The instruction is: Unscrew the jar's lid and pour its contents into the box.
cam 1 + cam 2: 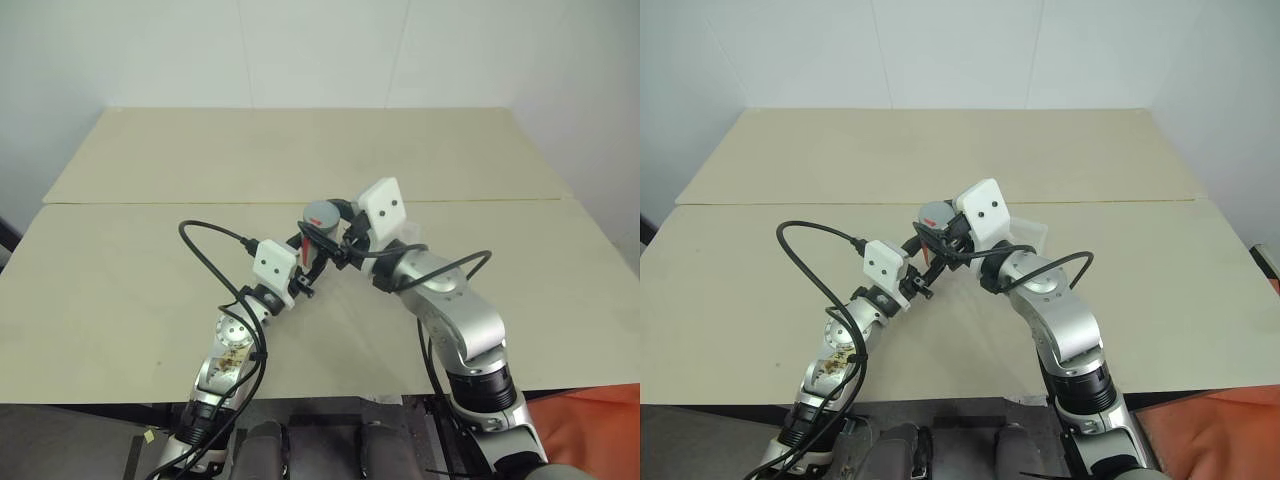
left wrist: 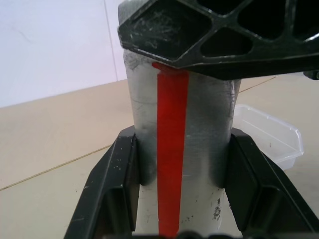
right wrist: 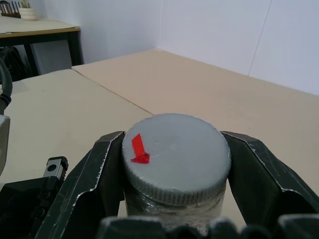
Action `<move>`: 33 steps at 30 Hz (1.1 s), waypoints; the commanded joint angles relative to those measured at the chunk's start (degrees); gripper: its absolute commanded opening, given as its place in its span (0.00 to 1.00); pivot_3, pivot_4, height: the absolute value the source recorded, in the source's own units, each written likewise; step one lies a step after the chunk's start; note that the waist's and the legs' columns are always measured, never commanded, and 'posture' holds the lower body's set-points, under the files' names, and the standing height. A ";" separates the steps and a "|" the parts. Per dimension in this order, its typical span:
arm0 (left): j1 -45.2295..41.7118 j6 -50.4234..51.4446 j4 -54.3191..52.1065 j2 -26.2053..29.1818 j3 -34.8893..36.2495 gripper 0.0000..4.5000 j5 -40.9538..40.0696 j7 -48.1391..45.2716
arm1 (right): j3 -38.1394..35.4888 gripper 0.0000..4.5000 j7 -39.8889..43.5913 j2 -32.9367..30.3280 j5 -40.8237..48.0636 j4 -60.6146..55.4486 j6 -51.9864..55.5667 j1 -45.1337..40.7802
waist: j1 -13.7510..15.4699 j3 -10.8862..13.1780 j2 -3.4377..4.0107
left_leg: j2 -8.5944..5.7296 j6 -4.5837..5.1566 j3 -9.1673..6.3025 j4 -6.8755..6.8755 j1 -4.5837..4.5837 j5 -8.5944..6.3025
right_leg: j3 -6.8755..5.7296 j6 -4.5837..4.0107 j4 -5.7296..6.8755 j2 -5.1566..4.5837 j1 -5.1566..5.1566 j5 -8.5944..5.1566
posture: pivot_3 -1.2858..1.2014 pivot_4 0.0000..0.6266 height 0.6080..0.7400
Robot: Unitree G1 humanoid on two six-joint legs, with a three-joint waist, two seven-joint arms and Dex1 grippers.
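Observation:
The jar [image 2: 199, 119], silvery-clear with a red vertical stripe, is held upright above the table, and my left gripper [image 1: 311, 262] is shut on its body, one black finger [image 2: 117, 179] on each side. The grey ribbed lid [image 3: 174, 154] with a small red mark sits on top of the jar. My right gripper [image 1: 336, 226] reaches in from the right, and its fingers [image 3: 97, 172] press both sides of the lid's rim. The clear shallow box [image 2: 271, 132] lies on the table just behind and right of the jar, partly hidden by the right hand [image 1: 1028, 232]. The contents are hidden.
The beige tabletop [image 1: 150, 280] has a seam running across it behind the hands. A black cable [image 1: 205, 250] loops up from the left arm. White walls close off the far edge. An orange object [image 1: 590, 430] sits at the near right, below the table edge.

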 commanded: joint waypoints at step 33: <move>2.48 -1.96 -6.96 4.28 -0.48 0.44 -10.08 -15.37 | -0.37 0.64 65.37 -9.22 10.09 46.47 -33.14 -23.73 | -0.04 0.02 0.02 | 0.02 0.00 0.02 -0.01 0.01 0.00 | -0.01 -0.01 -0.03 0.02 0.01 0.00 | 0.52 0.24 1.00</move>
